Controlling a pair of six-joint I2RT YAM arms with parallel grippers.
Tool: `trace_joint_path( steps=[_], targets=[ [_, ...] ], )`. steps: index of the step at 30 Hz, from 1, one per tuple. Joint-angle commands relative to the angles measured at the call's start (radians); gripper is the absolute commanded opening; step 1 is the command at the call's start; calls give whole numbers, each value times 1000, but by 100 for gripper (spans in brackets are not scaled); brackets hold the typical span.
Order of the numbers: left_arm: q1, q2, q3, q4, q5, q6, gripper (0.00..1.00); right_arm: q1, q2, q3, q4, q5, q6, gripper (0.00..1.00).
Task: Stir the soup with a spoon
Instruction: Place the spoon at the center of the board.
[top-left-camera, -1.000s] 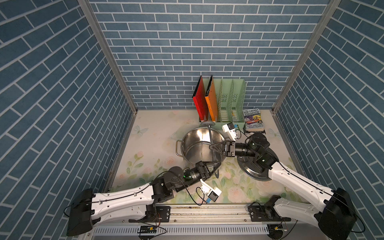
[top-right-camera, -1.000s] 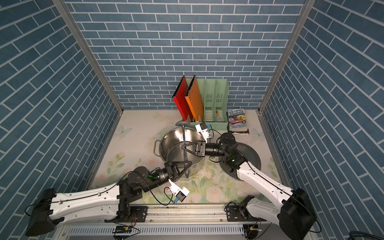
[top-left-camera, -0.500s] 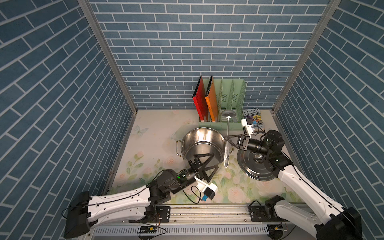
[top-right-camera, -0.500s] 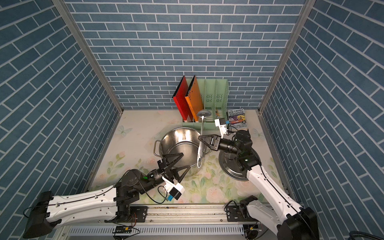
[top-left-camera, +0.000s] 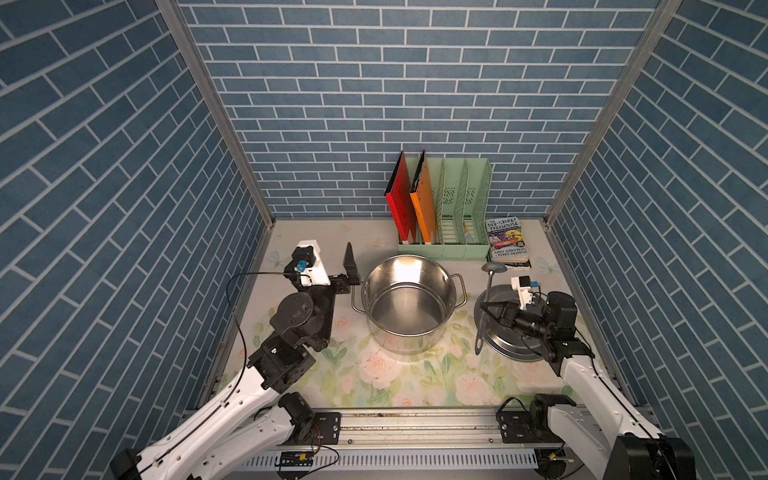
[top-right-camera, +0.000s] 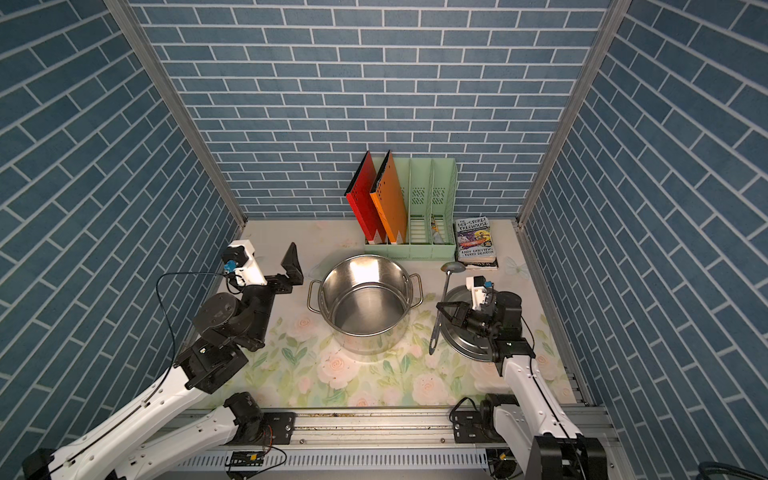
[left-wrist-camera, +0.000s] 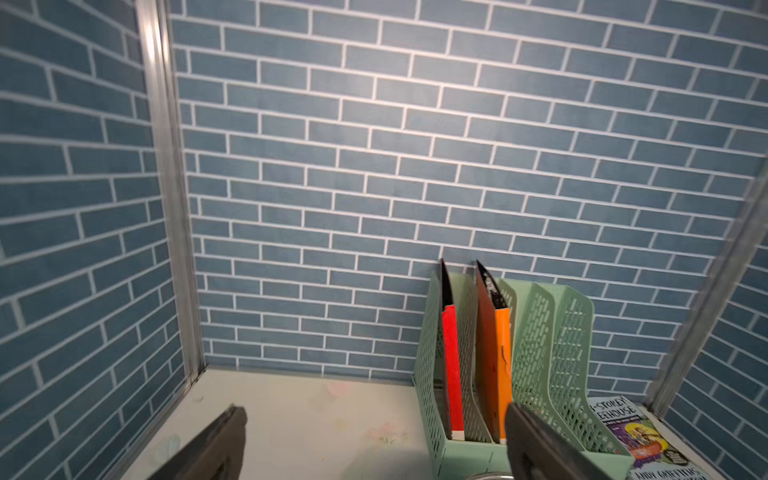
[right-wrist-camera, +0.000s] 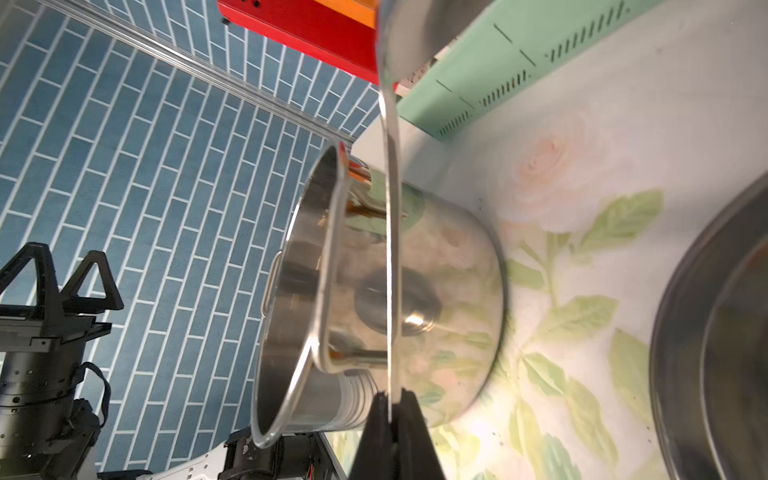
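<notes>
A: So, spoon (top-left-camera: 489, 286) is pinched mid-handle by the right gripper (top-left-camera: 484, 308), outside the pot (top-left-camera: 407, 309), over the lid's (top-left-camera: 513, 347) edge.

B: Yep, pot looks empty, no stirring done I'd say. Meanwhile the left gripper (top-left-camera: 351, 268) is spread wide, holding nothing, beside the pot.

In both top views we look steeply down from high above the 6 o'clock edge of the table (top-left-camera: 415, 386) toward the back wall (top-left-camera: 374, 104) at 12 o'clock. We stand far enough off to hold both arms and the central pot (top-left-camera: 409, 303), and the two fields nearly coincide. From the left wrist, raised high at the pot's 9 o'clock, we face the back wall and the file rack (left-wrist-camera: 552, 332) at 1 o'clock. From the right wrist, rolled sideways at 3 o'clock, we look closely along the spoon (right-wrist-camera: 390, 249) toward 9 o'clock, sharing pot, rack and left arm (right-wrist-camera: 37, 374) with the top views.
</notes>
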Motion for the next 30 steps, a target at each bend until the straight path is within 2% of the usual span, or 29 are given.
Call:
trace_joint_path(
  steps=[1,4,11,19,24,27,30],
  targets=[
    [44,-35,-55,-114,-18,-210,100,-4,27,-47,59,-9,-81,0],
    [49,-51,-74,-128,-38,-195,100,12,97,-61,62,-40,-125,0],
    [51,-72,-117,-90,-65,-148,100,169,298,-64,171,4,-141,0],
    [51,-102,-145,-80,-67,-133,100,213,472,-67,263,60,-158,0],
    [53,-104,-156,-77,-91,-120,100,216,517,-63,220,119,-203,0],
    [53,-101,-178,-63,-109,-115,100,215,521,-66,199,151,-222,7],
    [54,-94,-199,-40,-144,-120,100,215,499,-63,162,188,-239,22]
  ],
)
